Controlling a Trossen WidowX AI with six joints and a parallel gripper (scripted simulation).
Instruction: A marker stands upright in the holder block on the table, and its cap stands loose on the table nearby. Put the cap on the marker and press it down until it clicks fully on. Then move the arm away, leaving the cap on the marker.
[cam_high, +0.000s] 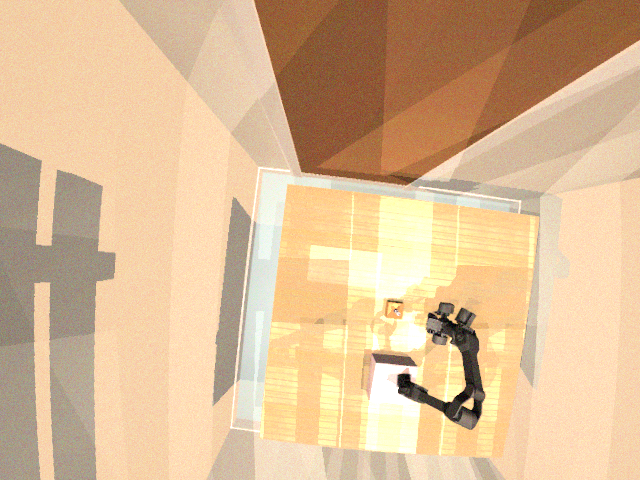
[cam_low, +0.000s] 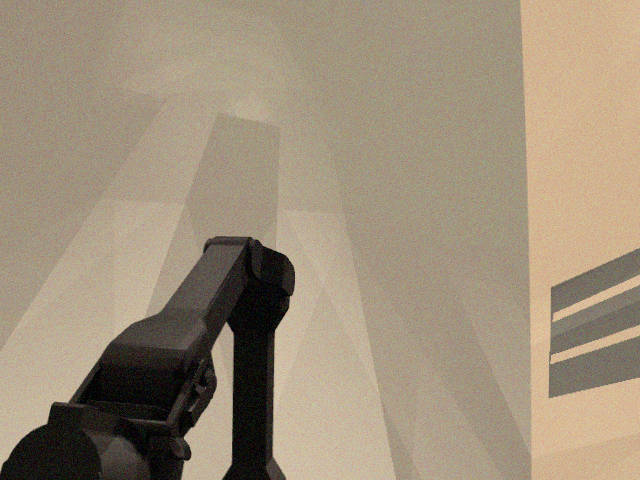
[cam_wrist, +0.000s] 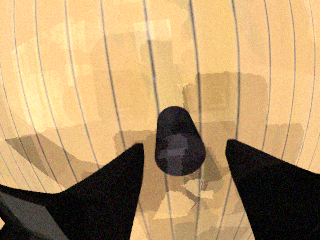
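In the wrist view the dark cap (cam_wrist: 179, 142) stands upright on the wooden table (cam_wrist: 80, 60), between my two black fingers and a little ahead of their tips. My gripper (cam_wrist: 186, 148) (cam_high: 435, 324) is open; both fingers stand clear of the cap's sides. In the top view the gripper head hangs low over the table and hides the cap. The small orange holder block (cam_high: 391, 306) with the marker (cam_high: 397, 311) upright in it sits a short way to the left of the gripper. The exterior view shows only arm links (cam_low: 248, 310) against a wall.
The arm's pale base block (cam_high: 385, 382) stands on the table (cam_high: 310, 258) in front of the holder block. A pale blue mat (cam_high: 258, 289) shows beyond the table's left and far edges.
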